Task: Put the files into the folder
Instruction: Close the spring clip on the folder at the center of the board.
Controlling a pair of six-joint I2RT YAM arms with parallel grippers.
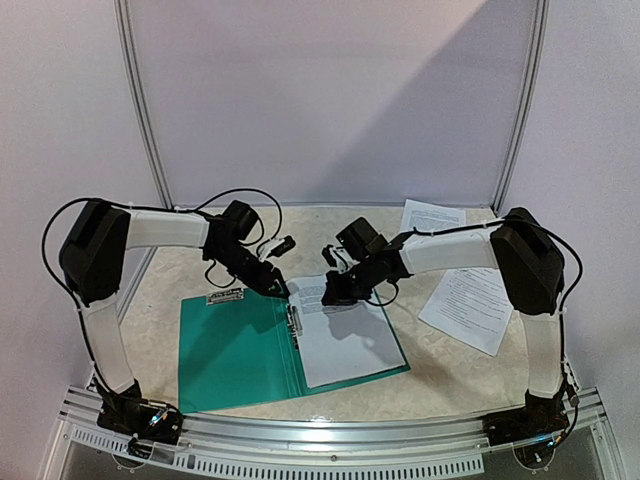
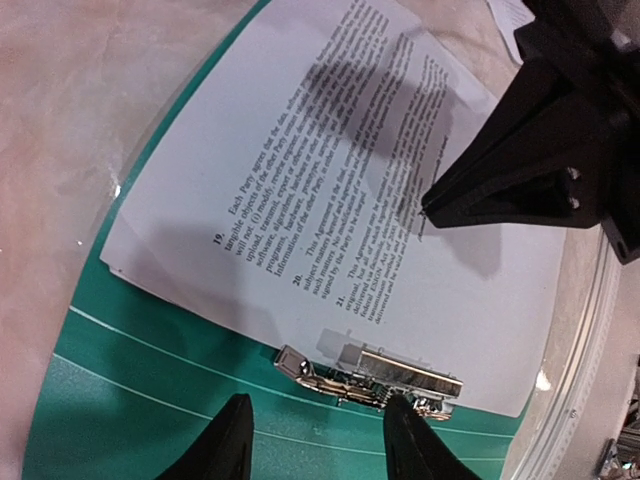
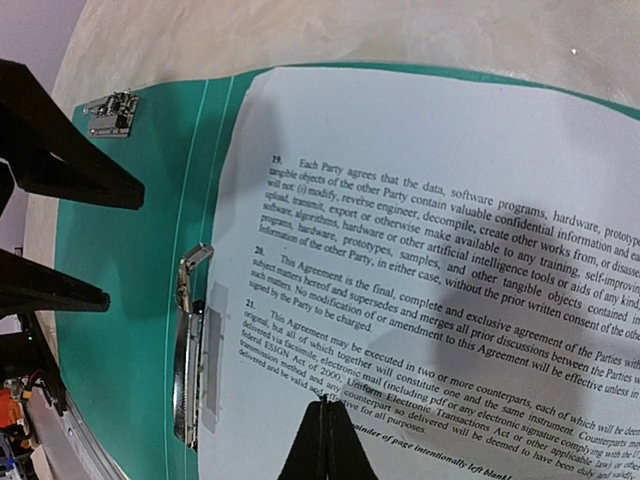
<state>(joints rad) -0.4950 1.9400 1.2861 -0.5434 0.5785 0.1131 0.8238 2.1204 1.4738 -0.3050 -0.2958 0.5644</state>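
The teal folder [image 1: 230, 355] lies open on the table. One printed sheet of the files [image 1: 348, 340] lies on its right half, its edge under the metal clip [image 1: 293, 325] at the spine. My left gripper [image 1: 278, 288] is open, its fingers straddling the clip [image 2: 375, 375] just above it, one fingertip [image 2: 405, 430] close to the clip's end. My right gripper [image 1: 332, 294] is shut, its closed tips [image 3: 327, 425] down on the sheet [image 3: 430, 250] near its lower text, holding nothing. The folder also shows in the left wrist view [image 2: 150, 400] and the right wrist view [image 3: 130, 250].
Two more printed sheets lie at the right, one [image 1: 470, 305] under the right arm and one [image 1: 430, 215] at the back. A second metal clip [image 1: 225, 296] sits near the middle of the back edge of the folder's left half and shows in the right wrist view [image 3: 113, 112].
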